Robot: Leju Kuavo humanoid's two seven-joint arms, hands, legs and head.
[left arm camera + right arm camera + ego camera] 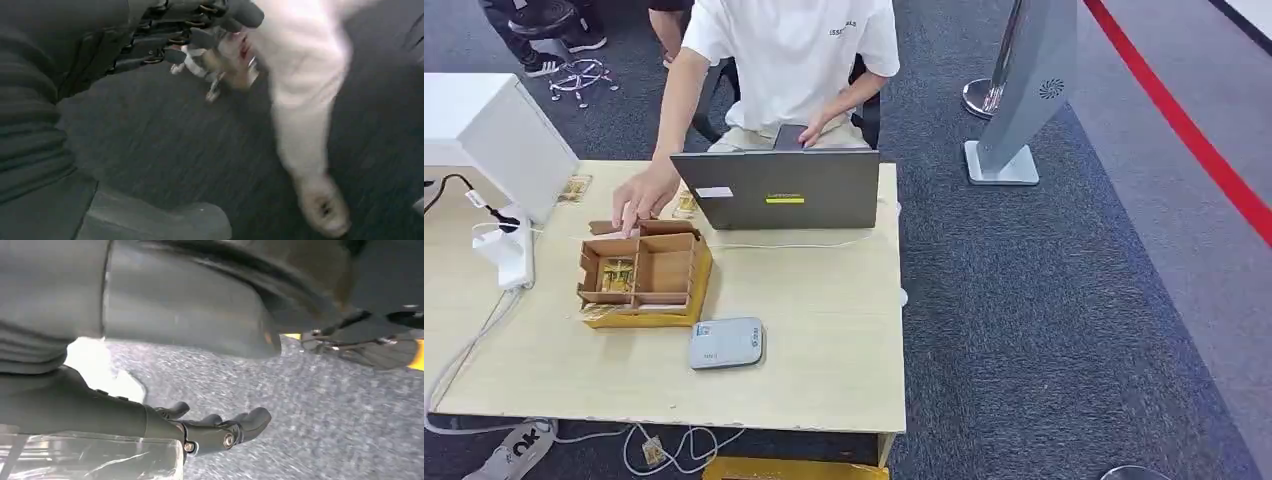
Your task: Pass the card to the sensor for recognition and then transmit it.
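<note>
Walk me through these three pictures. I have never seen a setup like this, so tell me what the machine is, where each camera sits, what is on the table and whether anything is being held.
The machine is a two-legged humanoid robot with two arms, each ending in a many-fingered hand.

The wide picture comes from its head, looking down at a wooden table. On it stand a cardboard box with compartments, a small grey card sensor in front of it, and a laptop. A seated person's hand reaches to the box.

The other two pictures come from cameras at the wrists, and both look down at carpet. The left hand shows dark fingers, blurred, so I cannot tell how they lie. The right hand has its fingers slightly curved and apart, holding nothing.
</note>
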